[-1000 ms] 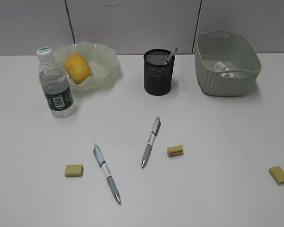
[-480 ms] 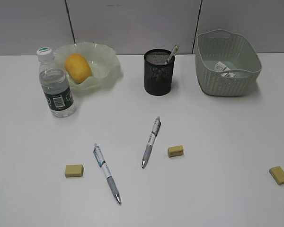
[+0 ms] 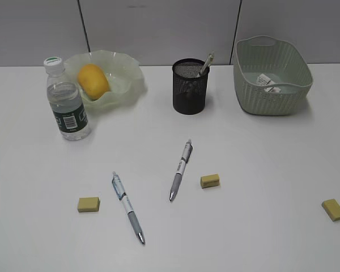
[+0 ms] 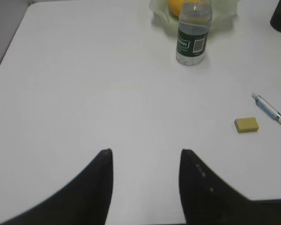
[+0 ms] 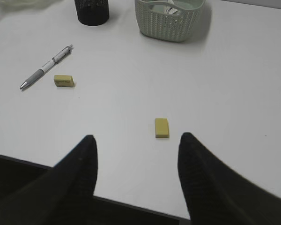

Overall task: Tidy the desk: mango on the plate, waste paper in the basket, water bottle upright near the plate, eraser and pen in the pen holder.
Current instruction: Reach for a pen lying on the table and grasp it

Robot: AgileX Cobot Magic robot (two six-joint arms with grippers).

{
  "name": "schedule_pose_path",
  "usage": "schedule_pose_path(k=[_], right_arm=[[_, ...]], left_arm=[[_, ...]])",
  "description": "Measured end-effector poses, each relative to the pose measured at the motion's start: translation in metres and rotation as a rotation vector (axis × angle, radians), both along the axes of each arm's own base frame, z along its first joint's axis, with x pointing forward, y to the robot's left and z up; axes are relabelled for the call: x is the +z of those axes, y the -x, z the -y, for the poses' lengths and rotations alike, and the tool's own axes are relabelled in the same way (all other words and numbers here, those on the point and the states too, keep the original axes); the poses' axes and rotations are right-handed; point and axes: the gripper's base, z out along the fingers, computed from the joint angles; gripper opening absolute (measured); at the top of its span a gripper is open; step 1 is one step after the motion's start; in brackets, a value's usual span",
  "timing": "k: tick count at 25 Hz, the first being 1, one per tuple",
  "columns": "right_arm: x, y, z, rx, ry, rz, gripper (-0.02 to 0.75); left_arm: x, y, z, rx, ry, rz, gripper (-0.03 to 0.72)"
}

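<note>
The mango (image 3: 93, 81) lies in the plate (image 3: 130, 85). The water bottle (image 3: 67, 102) stands upright beside it. The waste paper (image 3: 267, 81) is in the basket (image 3: 272, 93). The pen holder (image 3: 190, 88) has one pen (image 3: 206, 64) in it. Two pens (image 3: 181, 169) (image 3: 127, 207) and three yellow erasers (image 3: 88, 204) (image 3: 210, 181) (image 3: 334, 209) lie on the desk (image 3: 260, 153). My left gripper (image 4: 145, 154) is open and empty over bare desk. My right gripper (image 5: 136, 140) is open and empty, with an eraser (image 5: 161, 128) just ahead. Neither gripper shows in the exterior view.
The desk's front edge runs under my right gripper (image 5: 131, 206). A grey wall stands behind the desk (image 3: 158, 28). The left wrist view shows the desk's left edge (image 4: 9, 47).
</note>
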Motion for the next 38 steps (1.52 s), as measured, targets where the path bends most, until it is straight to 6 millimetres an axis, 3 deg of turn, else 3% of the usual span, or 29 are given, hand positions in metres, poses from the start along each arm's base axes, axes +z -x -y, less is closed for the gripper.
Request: schedule_pose_path(k=[5,11,18,28,33,38], right_arm=[[0.000,0.000,0.000,0.000,-0.001,0.002,0.441],[0.000,0.000,0.000,-0.001,-0.001,0.002,0.441],[0.000,0.000,0.000,-0.001,-0.001,0.002,0.441],[0.000,0.000,0.000,-0.001,0.000,0.003,0.440],[0.000,0.000,0.000,-0.001,0.000,0.003,0.440],[0.000,0.000,0.000,-0.001,0.000,0.003,0.440]], left_arm=[[0.005,-0.015,0.000,0.005,0.009,-0.176,0.355],[0.010,-0.047,0.004,0.037,0.086,-0.409,0.355],[0.022,-0.091,0.016,0.023,0.239,-0.579,0.355],[0.025,-0.162,0.022,0.014,0.265,-0.763,0.382],[0.012,-0.185,0.048,-0.080,0.222,-0.880,0.398],[0.006,-0.205,0.093,-0.184,0.164,-0.965,0.402]])
